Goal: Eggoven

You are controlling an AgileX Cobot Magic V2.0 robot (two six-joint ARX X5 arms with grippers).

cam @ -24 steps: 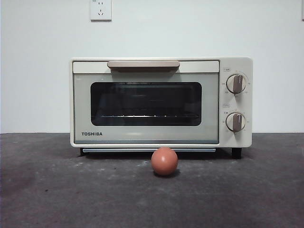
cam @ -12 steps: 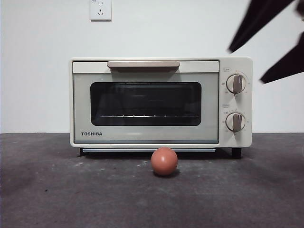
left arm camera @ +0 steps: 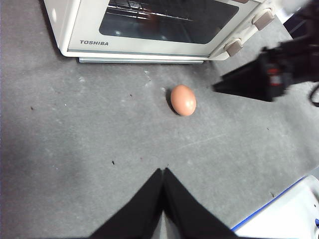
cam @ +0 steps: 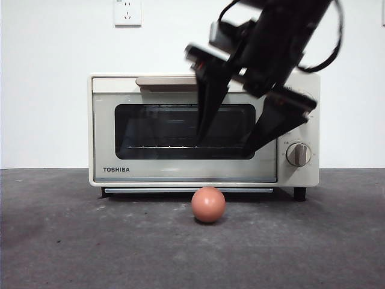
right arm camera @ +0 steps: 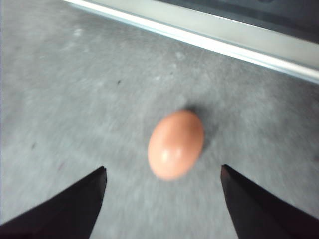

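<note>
Now your right gripper (cam: 225, 143), jaws spread wide, hovers above the egg (cam: 208, 204) before the closed oven (cam: 150, 174); descend, then pinch gently.

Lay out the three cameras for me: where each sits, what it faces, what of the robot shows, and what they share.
Front view: low at table height, facing the oven door; the right claw hangs open above the egg.
Left wrist view: above the table, looking down on egg and oven; the left claw, shut, shows, with the right arm at one side.
Right wrist view: close above the egg, between its open jaws.
Shared: all show the egg.
</note>
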